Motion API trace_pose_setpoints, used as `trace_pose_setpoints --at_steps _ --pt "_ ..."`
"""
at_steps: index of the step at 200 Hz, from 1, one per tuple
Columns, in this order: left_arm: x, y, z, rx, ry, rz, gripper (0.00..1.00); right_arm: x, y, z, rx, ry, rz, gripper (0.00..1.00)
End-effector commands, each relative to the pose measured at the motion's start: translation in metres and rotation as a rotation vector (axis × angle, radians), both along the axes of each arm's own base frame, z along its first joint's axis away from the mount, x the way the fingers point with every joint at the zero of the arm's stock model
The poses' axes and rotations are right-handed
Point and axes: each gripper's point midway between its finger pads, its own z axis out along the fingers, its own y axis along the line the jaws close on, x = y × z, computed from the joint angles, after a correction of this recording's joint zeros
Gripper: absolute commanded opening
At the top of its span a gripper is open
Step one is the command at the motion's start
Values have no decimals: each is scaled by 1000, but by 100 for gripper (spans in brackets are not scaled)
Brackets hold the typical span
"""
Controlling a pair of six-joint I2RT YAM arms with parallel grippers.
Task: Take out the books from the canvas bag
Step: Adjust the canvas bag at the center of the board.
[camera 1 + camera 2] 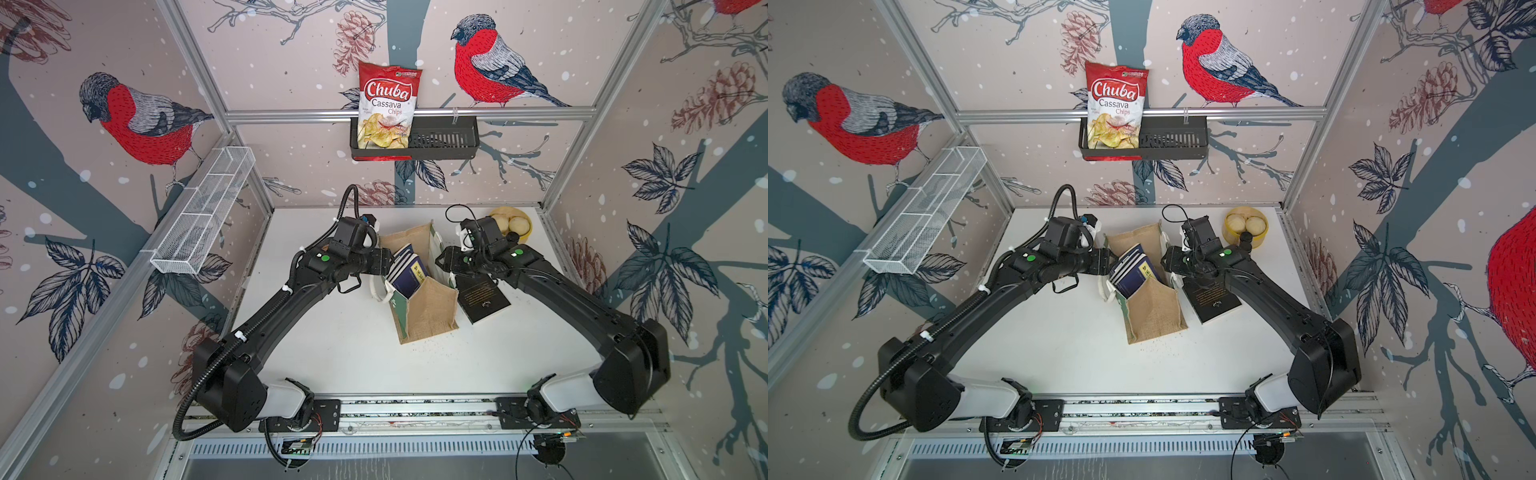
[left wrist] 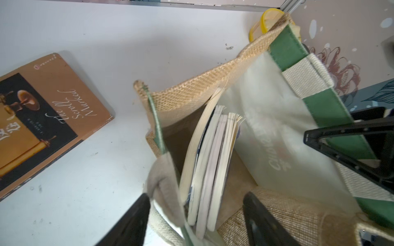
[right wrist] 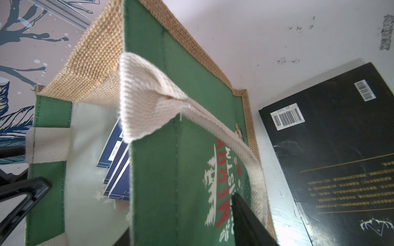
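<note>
The left gripper [image 2: 196,194] stands part-open astride one rim of the single boxy tan burlap bag [image 1: 428,307] with green panels. The right gripper [image 1: 441,261] straddles the opposite wall, grip unclear. The bag stands upright on the white tabletop [image 1: 332,353], which lies open toward the arm bases. About four navy paperbacks [image 1: 409,270] lean inside. One black book [image 1: 482,299] lies just beside the bag, and one brown book [image 2: 42,119] lies apart.

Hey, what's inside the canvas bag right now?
Several thin books lean together inside the canvas bag, with navy covers and cream page edges showing against its white lining. They overlap, so an exact count and anything beneath them are hidden.
</note>
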Motion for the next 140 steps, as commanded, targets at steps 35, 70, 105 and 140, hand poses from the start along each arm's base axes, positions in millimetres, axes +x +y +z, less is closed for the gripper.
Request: trace_pose_setpoints --at_steps 35,70,105,140 --pt "-1 -5 -16 17 42 -27 23 -4 -8 -2 -54 -8 -4 15" --pt "14 7 19 50 -85 23 0 -17 15 15 21 -26 58 0" --pt "18 22 42 50 -141 47 0 -29 43 37 96 -46 112 0" --pt "11 40 27 55 -104 69 0 -35 66 46 127 -44 143 0"
